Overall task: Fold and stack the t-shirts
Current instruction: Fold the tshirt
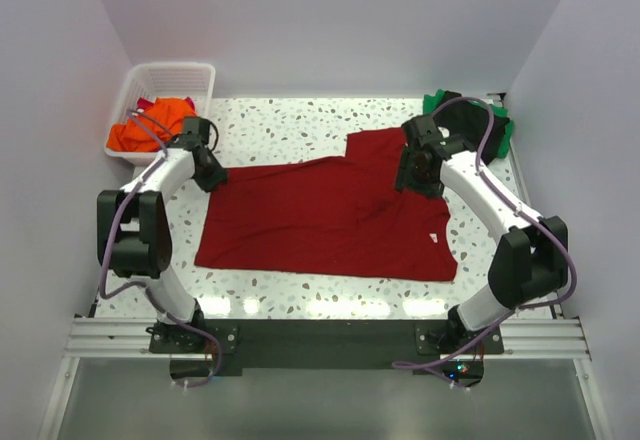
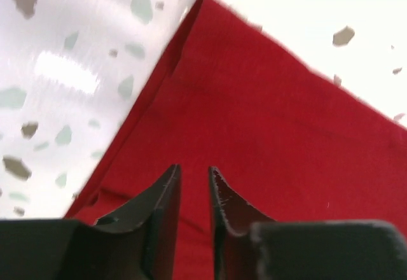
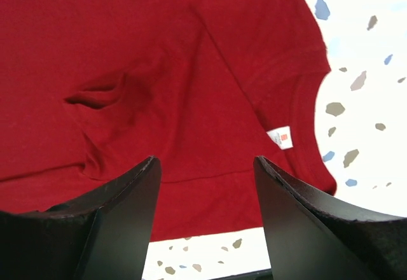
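Note:
A dark red t-shirt [image 1: 330, 215] lies spread flat on the speckled table, its collar and white label [image 3: 280, 137] at the right end. My left gripper [image 1: 212, 175] hovers over the shirt's far-left corner. In the left wrist view that gripper [image 2: 194, 172] stands open by a narrow gap over the red cloth [image 2: 267, 114], with nothing between the fingers. My right gripper [image 1: 412, 178] is over the shirt's far-right part, near the sleeve. Seen from the right wrist, it [image 3: 206, 159] is wide open above the cloth [image 3: 159, 57], which has a small pucker.
A white slatted basket [image 1: 195, 72] at the far left holds orange [image 1: 150, 125] and red shirts. Green and black shirts [image 1: 470, 110] are piled at the far right corner. White walls close in both sides and the back.

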{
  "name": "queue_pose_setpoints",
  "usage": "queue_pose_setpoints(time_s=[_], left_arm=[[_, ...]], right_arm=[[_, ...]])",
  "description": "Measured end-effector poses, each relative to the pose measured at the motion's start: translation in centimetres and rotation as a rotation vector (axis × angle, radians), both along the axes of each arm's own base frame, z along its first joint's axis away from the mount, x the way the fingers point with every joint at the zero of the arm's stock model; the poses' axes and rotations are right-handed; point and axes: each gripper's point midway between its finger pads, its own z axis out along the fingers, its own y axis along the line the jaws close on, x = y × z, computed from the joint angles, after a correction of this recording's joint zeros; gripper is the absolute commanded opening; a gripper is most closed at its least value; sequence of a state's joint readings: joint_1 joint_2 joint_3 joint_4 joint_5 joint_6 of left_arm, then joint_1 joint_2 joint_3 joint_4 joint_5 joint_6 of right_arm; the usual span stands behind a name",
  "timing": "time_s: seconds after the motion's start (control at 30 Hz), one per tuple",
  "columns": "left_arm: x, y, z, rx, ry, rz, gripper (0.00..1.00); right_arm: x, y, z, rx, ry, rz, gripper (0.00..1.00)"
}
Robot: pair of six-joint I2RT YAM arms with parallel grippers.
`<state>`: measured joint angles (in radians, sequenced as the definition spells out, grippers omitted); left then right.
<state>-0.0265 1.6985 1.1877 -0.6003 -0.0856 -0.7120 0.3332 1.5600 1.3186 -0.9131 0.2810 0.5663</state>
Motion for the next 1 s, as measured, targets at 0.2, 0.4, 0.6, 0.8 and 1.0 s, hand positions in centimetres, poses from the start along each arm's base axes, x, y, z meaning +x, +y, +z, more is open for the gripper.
queue_pose_setpoints(time_s=[0.2,0.4,0.6,0.8,1.0], left_arm=[[3.6,1.1,-0.7,0.055,-0.030,0.015,0.39],[5.1,2.3,-1.1,0.121,-0.047,0.023,0.39],[5.4,2.9,-2.8,0.153,-0.010,0.023,0.38],[5.6,3.0,-4.0,0.164,0.008,0.006,0.32],[5.8,3.1,-4.0,0.169,0.003,0.004,0.15]], right_arm=[[0.7,0.6,-0.3,0.022,-0.011,0.010,0.64],[1.0,1.0,-1.4,0.029,0.014,0.020,0.63],[1.2,1.1,-2.3,0.019,0.043,0.023,0.63],[1.7,1.3,-2.1,0.021,0.036,0.023,0.61],[2.1,1.4,-2.5,0.017,0.046,0.023,0.60]])
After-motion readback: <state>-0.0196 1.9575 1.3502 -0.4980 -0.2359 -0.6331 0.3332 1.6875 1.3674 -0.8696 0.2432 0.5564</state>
